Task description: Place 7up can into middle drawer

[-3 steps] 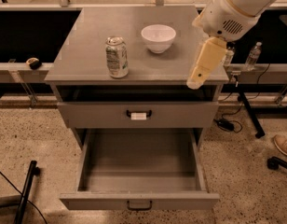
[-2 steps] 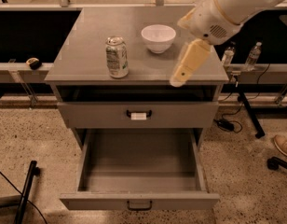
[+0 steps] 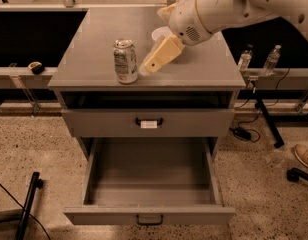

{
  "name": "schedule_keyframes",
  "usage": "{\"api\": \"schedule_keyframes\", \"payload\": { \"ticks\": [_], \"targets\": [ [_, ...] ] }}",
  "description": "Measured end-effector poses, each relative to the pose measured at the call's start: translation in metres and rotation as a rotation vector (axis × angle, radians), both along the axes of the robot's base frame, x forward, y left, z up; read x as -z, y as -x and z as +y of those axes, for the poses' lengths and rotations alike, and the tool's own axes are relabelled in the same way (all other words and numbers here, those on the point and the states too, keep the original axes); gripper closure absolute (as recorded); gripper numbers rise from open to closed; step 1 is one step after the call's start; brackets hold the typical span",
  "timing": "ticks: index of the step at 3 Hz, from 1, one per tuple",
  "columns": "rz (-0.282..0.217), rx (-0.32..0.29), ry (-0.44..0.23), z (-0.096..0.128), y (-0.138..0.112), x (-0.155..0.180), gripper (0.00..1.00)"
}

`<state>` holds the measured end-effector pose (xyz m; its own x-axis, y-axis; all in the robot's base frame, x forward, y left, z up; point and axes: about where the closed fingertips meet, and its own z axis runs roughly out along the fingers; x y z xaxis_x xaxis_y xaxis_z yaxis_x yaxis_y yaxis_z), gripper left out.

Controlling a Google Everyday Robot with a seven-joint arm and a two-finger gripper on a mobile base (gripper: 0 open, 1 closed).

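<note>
The 7up can [image 3: 125,61] stands upright on the grey cabinet top [image 3: 94,44], near its front left. My gripper [image 3: 148,66] hangs just right of the can, close to it and well above the top, reaching in from the upper right on the white arm [image 3: 219,6]. It holds nothing that I can see. The middle drawer [image 3: 149,215] is pulled wide open below, empty inside, with a dark loop handle on its front panel.
A shut grey drawer front with a white tag at its handle [image 3: 149,123] sits above the open drawer. A white bowl [image 3: 159,34] is mostly hidden behind the arm. Two clear bottles [image 3: 245,58] stand on a ledge at right. A shoe [image 3: 306,157] is on the floor at right.
My arm and gripper have swung left across the cabinet top, from its right edge to just beside the can, now covering most of the bowl. The can has not moved.
</note>
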<state>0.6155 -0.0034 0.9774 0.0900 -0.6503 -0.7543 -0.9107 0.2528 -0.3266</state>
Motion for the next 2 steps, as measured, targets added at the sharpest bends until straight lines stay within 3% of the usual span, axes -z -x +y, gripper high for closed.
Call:
{"api": "schedule_keyframes", "payload": {
  "ticks": [1,2],
  "targets": [
    [0.025,0.037,-0.126,0.044,-0.041,0.024,0.00],
    [0.097,0.059,-0.226,0.071,-0.064,0.051,0.00]
  ]
}}
